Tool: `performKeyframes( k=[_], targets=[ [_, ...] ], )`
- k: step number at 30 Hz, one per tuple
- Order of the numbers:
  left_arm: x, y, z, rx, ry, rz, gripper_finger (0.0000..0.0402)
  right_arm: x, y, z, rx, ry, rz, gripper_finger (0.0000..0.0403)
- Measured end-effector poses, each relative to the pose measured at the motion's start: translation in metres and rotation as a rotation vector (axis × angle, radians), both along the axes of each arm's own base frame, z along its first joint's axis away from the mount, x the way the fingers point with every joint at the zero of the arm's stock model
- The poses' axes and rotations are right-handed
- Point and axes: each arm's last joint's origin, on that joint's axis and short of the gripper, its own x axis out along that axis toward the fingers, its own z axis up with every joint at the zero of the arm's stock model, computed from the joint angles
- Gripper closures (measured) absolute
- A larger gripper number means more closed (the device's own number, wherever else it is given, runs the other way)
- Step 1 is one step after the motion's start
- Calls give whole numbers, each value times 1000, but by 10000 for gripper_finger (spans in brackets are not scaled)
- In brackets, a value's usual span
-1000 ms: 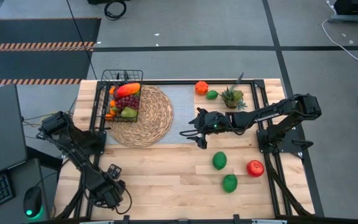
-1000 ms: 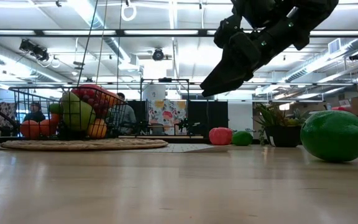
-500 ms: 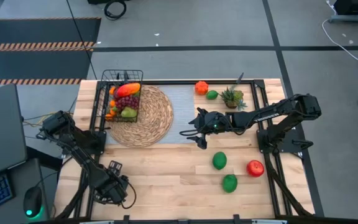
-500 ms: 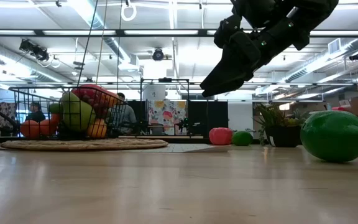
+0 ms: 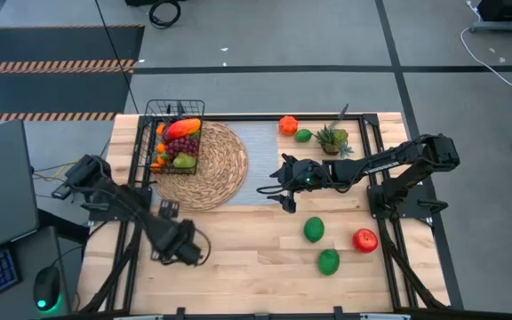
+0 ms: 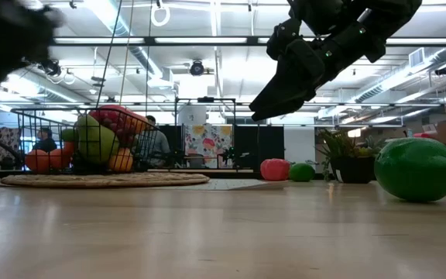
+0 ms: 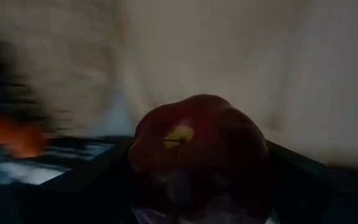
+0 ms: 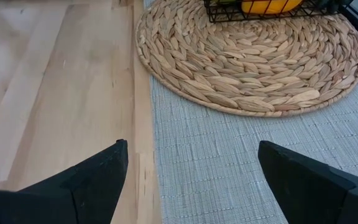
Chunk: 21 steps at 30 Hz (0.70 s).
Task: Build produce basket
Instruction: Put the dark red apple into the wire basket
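The black wire basket stands on the left part of the round straw mat, filled with fruit; the low view shows the basket heaped. My left gripper is over the near-left table, shut on a red apple. My right gripper hangs open above the table's middle, right of the mat, holding nothing; it is also in the right wrist view. Two green limes and another red apple lie on the wood near right. My left gripper has the red apple pinched between its two fingers, one on each side of the fruit. The apple's stem dimple faces the wrist camera. In the low view the arm shows only as a dark blur high at the left, so the apple is off the table.
An orange fruit, a small green fruit and a spiky potted plant sit at the far right of the grey cloth. Bare wood lies between the two grippers. A person shows in the room behind the basket.
My left arm has swung from the near-left corner toward the table's middle and far side, its gripper rising and moving closer to the mat. My right arm and all the loose fruit have kept still.
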Motion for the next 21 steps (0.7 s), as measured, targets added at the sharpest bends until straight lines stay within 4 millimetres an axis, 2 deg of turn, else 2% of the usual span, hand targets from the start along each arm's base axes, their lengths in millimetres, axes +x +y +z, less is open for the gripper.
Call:
performKeyframes(
  k=[5,9,16,21],
  targets=[
    [30,22,22,130,-186,46,86,0,0,0,8,2,-5,38],
    [55,49,38,211,-331,140,85,-1,0,-2,8,22,-5,38],
    [83,122,69,328,-490,509,88,-2,1,-3,10,36,-5,38],
    [90,163,97,347,-535,581,86,-4,1,-5,22,61,-11,38]
  ],
)
